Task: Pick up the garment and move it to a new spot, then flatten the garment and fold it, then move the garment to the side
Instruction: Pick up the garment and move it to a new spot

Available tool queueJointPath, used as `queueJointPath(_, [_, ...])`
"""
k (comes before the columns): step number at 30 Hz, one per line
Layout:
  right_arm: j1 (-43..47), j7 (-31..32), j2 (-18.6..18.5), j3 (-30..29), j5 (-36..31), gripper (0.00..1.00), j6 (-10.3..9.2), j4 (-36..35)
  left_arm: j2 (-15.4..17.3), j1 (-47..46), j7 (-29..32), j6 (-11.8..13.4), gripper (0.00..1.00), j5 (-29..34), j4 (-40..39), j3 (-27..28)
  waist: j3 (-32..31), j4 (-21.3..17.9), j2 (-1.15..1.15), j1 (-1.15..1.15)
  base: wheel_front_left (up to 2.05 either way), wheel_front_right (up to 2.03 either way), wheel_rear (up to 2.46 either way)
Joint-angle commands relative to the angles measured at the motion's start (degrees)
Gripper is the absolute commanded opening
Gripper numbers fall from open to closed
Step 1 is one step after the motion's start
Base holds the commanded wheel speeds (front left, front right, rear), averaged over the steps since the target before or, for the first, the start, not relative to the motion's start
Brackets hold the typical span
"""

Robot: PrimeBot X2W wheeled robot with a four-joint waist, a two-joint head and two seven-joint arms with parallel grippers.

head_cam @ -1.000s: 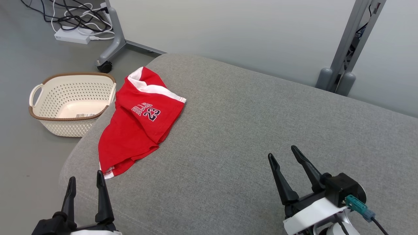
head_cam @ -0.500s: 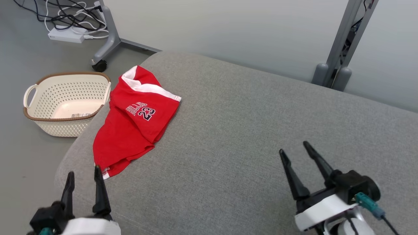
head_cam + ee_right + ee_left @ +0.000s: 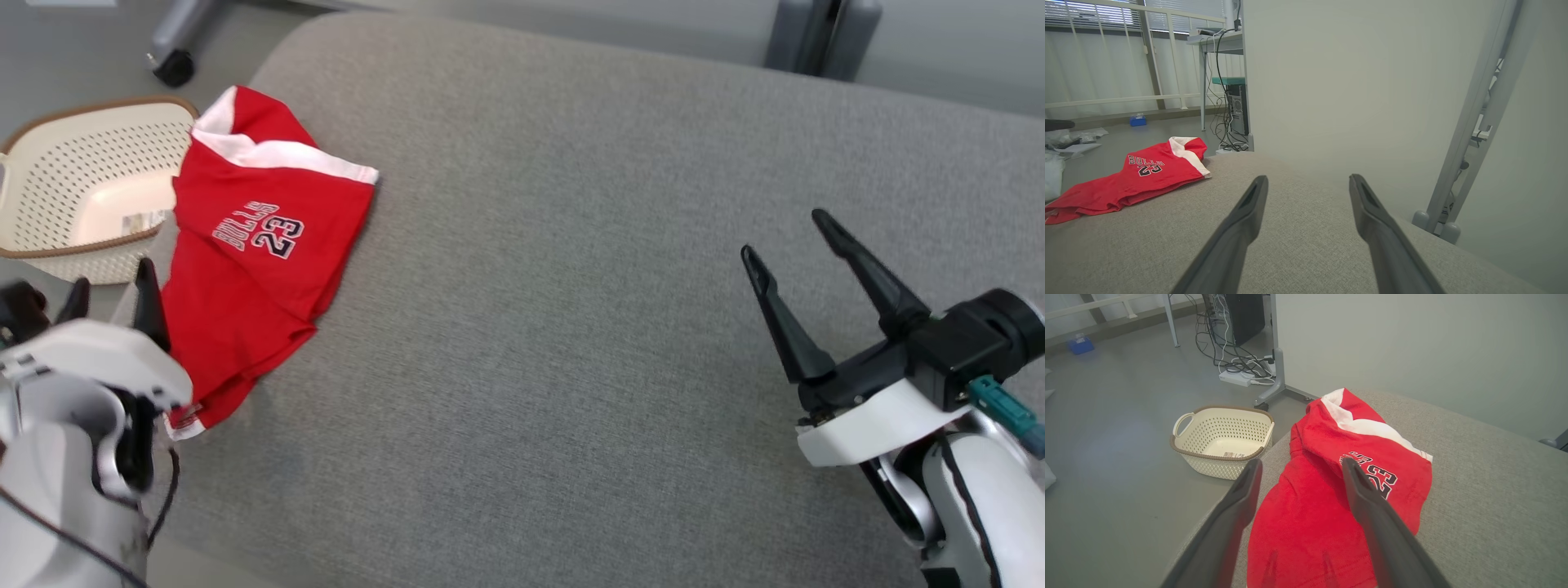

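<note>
Head view: red Bulls 23 garment point(image 3: 253, 278) rumpled at the grey cushion's point(image 3: 571, 343) left edge, not yet lifted; left pincer point(image 3: 114, 296) and right pincer point(image 3: 782, 235) both released; all steps apparently remain.

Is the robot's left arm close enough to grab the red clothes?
Probably yes. The left arm hangs beside the red clothes, its open jaws pointing over their near edge, nothing in between.

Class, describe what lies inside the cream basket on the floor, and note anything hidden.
The basket holds a small printed label on its pale floor, no clothing. The red garment hides one corner in the head view.
</note>
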Motion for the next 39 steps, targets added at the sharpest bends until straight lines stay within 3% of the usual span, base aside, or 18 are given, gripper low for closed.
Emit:
queueJointPath(1, [-1.0, 0.9, -0.9, 0.1, 0.4, 1.00, 0.00, -1.4, 0.5, -3.1, 2.4, 0.5, 1.00, -1.2, 0.8, 0.4, 4.2, -2.1, 0.00, 0.00, 0.00, 0.00, 0.00])
queueJointPath(4, [-1.8, 2.3, -1.9, 0.3, 0.4, 1.00, 0.00, -3.8, 2.0, -7.0, 8.2, -0.1, 1.00, -1.5, 3.4, -0.6, 6.4, -2.6, 0.00, 0.00, 0.00, 0.00, 0.00])
queueJointPath(12, [-1.1, 4.5, -2.1, -1.2, -0.4, 1.00, 0.00, -7.3, 4.4, -15.4, 15.8, 0.0, 1.00, -1.0, 10.1, -2.8, 10.5, -4.0, 0.00, 0.00, 0.00, 0.00, 0.00])
queueJointPath(22, [-0.7, 5.0, -2.7, -1.9, -0.6, 1.00, 0.00, -8.8, 4.9, -20.3, 18.0, -0.3, 1.00, -1.4, 16.7, -3.6, 12.7, -5.1, 0.00, 0.00, 0.00, 0.00, 0.00])
queueJointPath(23, [-0.8, 5.0, -2.7, -1.9, -0.6, 1.00, 0.00, -8.8, 5.1, -20.7, 17.7, -0.4, 0.89, -1.4, 17.4, -3.6, 12.8, -5.3, 0.00, 0.00, 0.00, 0.00, 0.00])
queueJointPath(24, [-0.9, 5.0, -2.7, -1.9, -0.6, 1.00, 0.00, -8.9, 5.1, -21.3, 16.9, -0.4, 0.38, -1.5, 17.8, -3.5, 12.9, -5.4, 0.00, 0.00, 0.00, 0.00, 0.00])
queueJointPath(25, [-1.0, 5.0, -2.6, -1.9, -0.6, 1.00, 0.00, -8.9, 5.2, -21.7, 16.1, -0.5, 0.00, -1.8, 18.3, -3.3, 13.0, -5.5, 0.00, 0.00, 0.00, 0.00, 0.00])
queueJointPath(39, [-1.5, 2.6, -0.6, -1.9, 0.1, 1.00, 0.00, -5.8, 5.8, -24.8, 5.9, -0.8, 0.00, -0.2, 20.3, -4.5, 9.8, -6.3, 0.00, 0.00, 0.00, 0.00, 0.00])
